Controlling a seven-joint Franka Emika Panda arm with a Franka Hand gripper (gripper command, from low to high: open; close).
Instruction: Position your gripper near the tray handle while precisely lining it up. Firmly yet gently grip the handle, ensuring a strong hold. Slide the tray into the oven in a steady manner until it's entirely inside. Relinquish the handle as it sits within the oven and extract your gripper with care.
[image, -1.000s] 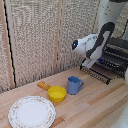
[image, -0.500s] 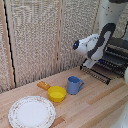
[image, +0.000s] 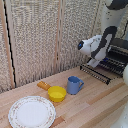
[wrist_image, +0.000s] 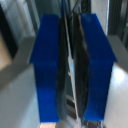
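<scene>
In the exterior view the white gripper (image: 94, 64) reaches down over the front edge of the dark wire tray (image: 107, 70). The tray sticks out of the dark oven (image: 120, 49) at the exterior view's right. In the wrist view the two blue fingers (wrist_image: 49, 65) stand very close together with a thin bar of the tray handle (wrist_image: 68, 45) pinched between them. The gripper (wrist_image: 70, 65) looks shut on that handle. The back of the tray and the inside of the oven are mostly hidden by the arm.
On the wooden table stand a blue mug (image: 75, 85), a yellow bowl with an orange handle (image: 56, 93) and a round patterned plate (image: 31, 112), all toward the exterior view's left of the tray. A woven screen (image: 45, 40) stands behind.
The arm has moved to the right, further toward the oven, with the gripper at the handle.
</scene>
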